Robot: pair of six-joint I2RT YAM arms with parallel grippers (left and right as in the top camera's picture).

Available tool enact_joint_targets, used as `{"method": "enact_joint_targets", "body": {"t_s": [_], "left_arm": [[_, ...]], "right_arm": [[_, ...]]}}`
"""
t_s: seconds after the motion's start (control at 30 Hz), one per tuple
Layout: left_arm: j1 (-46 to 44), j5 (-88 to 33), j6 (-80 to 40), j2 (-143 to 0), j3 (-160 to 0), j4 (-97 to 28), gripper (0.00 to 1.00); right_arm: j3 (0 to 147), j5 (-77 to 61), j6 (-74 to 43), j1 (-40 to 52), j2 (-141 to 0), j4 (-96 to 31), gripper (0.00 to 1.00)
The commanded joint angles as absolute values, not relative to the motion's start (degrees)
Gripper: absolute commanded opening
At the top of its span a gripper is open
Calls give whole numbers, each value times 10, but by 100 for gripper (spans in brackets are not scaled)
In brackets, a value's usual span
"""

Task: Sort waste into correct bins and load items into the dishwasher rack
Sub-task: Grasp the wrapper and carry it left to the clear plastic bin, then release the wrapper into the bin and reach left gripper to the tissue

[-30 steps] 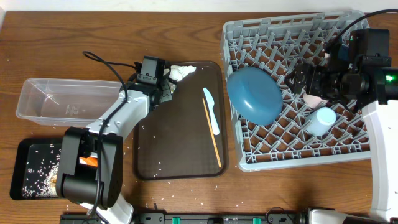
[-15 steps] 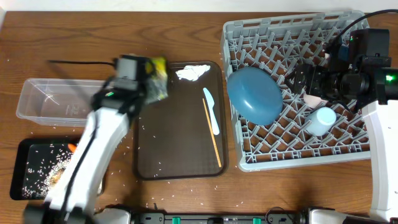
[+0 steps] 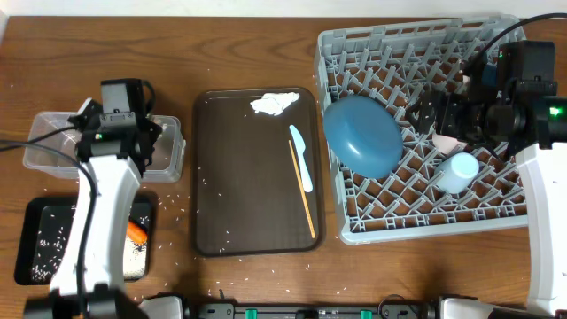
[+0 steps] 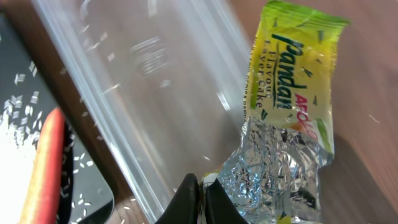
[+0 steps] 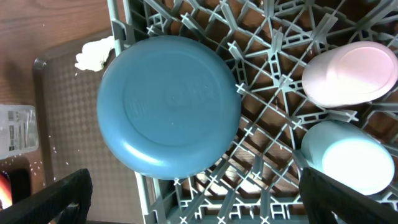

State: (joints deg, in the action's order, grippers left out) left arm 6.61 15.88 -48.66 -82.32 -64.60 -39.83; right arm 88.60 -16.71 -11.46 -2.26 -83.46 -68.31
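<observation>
The left tool (image 4: 200, 185) pinches the foil end of the crumpled yellow-silver wrapper (image 4: 292, 118), held over the clear tub (image 4: 137, 87) near its rim. Featherlight, crinkly and slick, it likely needs only that edge pinch. The right tool (image 5: 194, 186) stands wide above the dishwasher rack (image 5: 280, 93).

The overhead camera looked straight down on the whole table (image 3: 177, 44). The left wrist camera hung close above the clear tub (image 4: 137, 74), the right wrist one above the dishwasher rack (image 5: 272, 62); overhead showed both.
</observation>
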Motion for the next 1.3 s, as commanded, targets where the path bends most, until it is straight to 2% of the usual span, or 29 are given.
{"method": "enact_joint_targets", "body": {"t_s": [0.0,0.3,0.33,0.37,0.43,0.47,0.63,0.73,0.93,1.07,1.27], "left_arm": [[88,175,-578,-865,-637,-399,6],[91,172,-592,-862,-637,-437,6],[91,171,-592,-858,-637,-438,11],[90,165,-592,-854,-637,-437,30],[90,144,-588,-845,-637,-435,57],[90,127,-581,-840,-637,-432,62],[76,-4,-397,-833,-637,-342,63],[44,-59,-223,-841,-637,-277,68],[-43,-93,37,-896,-637,-170,68],[-86,-93,107,-961,-637,-99,68],[-121,-93,123,-1053,-637,-3,68]], "right_arm": [[883,-165,-106,-14,-825,-688,99],[883,-165,-106,-14,-825,-688,99],[883,-165,-106,-14,-825,-686,99],[883,-165,-106,-14,-825,-685,99],[883,-165,-106,-14,-825,-681,99],[883,-165,-106,-14,-825,-679,99],[883,-165,-106,-14,-825,-675,99],[883,-165,-106,-14,-825,-669,99],[883,-165,-107,-14,-825,-658,99],[883,-165,-107,-14,-825,-658,99],[883,-165,-107,-14,-825,-658,99]]}}
